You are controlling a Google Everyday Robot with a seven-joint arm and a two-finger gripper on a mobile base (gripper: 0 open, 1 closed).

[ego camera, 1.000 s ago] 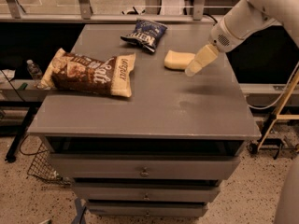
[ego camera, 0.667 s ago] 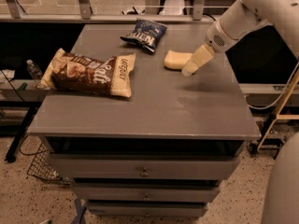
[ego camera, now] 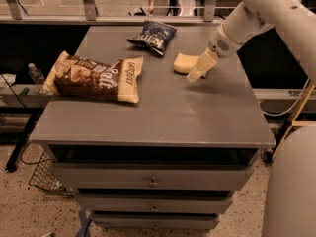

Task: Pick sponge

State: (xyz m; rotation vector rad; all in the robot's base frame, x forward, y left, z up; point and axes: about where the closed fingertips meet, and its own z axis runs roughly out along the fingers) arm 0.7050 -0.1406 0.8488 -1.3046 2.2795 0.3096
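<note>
A grey cabinet (ego camera: 163, 117) holds a brown bag (ego camera: 94, 77), a blue bag (ego camera: 153, 36) and, near its back right, the sponge (ego camera: 181, 63), with the gripper (ego camera: 196, 72) angled down just beside it, probably lining up a grasp; it is empty, but whether it is open cannot be told.

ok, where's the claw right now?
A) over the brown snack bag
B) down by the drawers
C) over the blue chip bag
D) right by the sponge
D: the claw is at the edge of the sponge, well clear of the brown snack bag and the blue chip bag.
</note>
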